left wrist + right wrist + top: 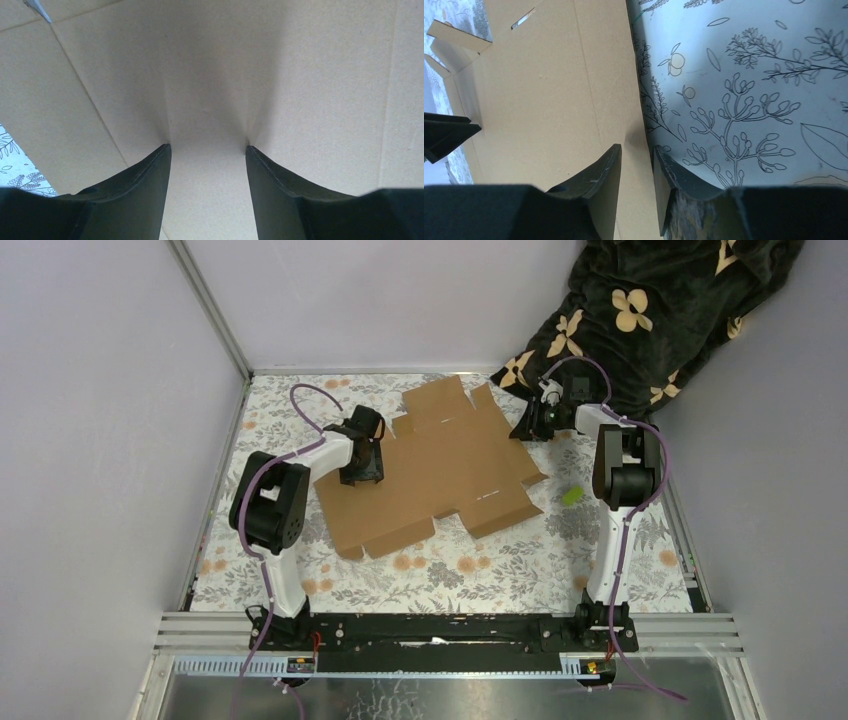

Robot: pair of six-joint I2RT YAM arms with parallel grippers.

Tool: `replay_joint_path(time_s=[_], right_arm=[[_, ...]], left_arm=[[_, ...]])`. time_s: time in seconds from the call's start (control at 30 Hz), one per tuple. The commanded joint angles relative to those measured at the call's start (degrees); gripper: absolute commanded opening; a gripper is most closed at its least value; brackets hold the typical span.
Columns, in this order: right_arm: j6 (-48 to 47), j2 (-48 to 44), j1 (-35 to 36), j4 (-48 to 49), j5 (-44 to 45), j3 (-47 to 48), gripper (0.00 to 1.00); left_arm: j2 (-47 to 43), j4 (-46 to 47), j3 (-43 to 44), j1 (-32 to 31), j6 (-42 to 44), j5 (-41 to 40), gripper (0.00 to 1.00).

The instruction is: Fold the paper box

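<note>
Brown corrugated cardboard, the paper box (430, 470), lies as an unfolded die-cut sheet nearly flat at the middle of the floral table (480, 565), no wall yet raised. The left pincer (208, 147) is spread wide, both fingertips resting on the sheet's inner face near its left edge beside a scored crease, apparently pinning the panel down. The right pincer (636, 148) stands at the sheet's far right edge with only a narrow gap between its fingers: one finger lies over the cardboard, the other over the table just past the edge. Whether it actually clamps the edge cannot be told from these views. A small lime-green block (572, 496) lies on the table apart from the sheet, near the right arm. Judged step: the opening of the fold, one arm anchoring while the other takes hold of a side flap. The next move would call for a firm hold on that right edge and a lift that turns it about its crease, with the left fingertips keeping the base from sliding.
</note>
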Motion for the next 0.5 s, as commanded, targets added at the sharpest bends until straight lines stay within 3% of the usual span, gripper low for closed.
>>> replay_joint_path(time_s=[0.0, 0.47], right_arm=[[1.4, -2.24, 0.91, -1.02, -6.06, -3.37, 0.37], [7.72, -5.89, 0.91, 9.54, -20.62, -12.59, 0.4]], left_arm=[[1.66, 1.41, 0.41, 0.17, 0.4, 2.25, 0.63], [2.33, 1.43, 0.48, 0.0, 0.58, 2.99, 0.62]])
